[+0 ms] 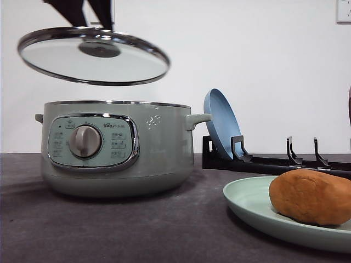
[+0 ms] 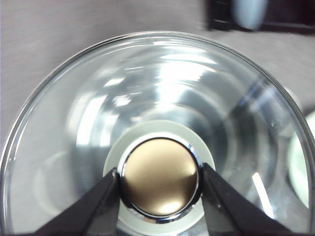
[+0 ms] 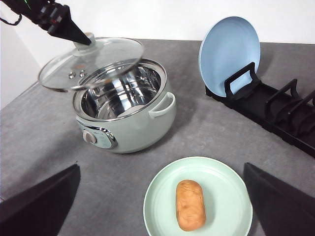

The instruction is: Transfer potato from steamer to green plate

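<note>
The orange-brown potato (image 3: 190, 205) lies on the pale green plate (image 3: 162, 196), seen again as potato (image 1: 311, 196) on plate (image 1: 247, 200) at the front right. The sage-green steamer (image 1: 115, 148) stands at the left with its steel bowl (image 3: 120, 93) uncovered. Its glass lid (image 1: 93, 57) hangs tilted above it. My left gripper (image 2: 160, 182) is shut on the lid's knob (image 2: 160, 172), with the black fingers (image 2: 98, 204) pressed against both sides. High above the plate, my right gripper (image 3: 161, 167) is open, its fingers (image 3: 44, 201) wide apart with nothing between them.
A blue plate (image 1: 220, 123) stands upright in a black dish rack (image 1: 274, 163) behind the green plate, at the back right. The rack's next slots (image 3: 290, 105) hold nothing. Dark grey tabletop (image 1: 164, 224) runs between steamer and plate.
</note>
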Tool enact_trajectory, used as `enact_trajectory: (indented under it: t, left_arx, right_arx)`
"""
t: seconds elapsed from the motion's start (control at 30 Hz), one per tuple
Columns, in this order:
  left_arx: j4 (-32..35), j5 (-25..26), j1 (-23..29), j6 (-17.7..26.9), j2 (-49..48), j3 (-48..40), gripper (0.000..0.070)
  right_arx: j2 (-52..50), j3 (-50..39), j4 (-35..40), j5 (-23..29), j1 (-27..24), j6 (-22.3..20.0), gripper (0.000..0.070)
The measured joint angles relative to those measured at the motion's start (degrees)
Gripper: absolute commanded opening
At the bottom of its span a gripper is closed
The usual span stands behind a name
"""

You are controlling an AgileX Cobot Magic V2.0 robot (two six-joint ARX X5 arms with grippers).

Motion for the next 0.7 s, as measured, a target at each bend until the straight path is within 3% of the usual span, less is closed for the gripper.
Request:
enact_trajectory:
  t: [0.2, 0.7]
  left_arx:
    - [-0.2, 0.3, -3.9, 0.0, 0.0, 0.0, 0.0009]
    - [-0.2, -0.3, -4.0, 0.2, 4.0, 0.0, 0.0009]
  right_arx:
    - [0.0, 0.0, 0.0, 0.0, 0.0, 0.0, 0.0686]
    - [0.0, 0.0, 0.0, 0.0, 0.0, 0.0, 0.0686]
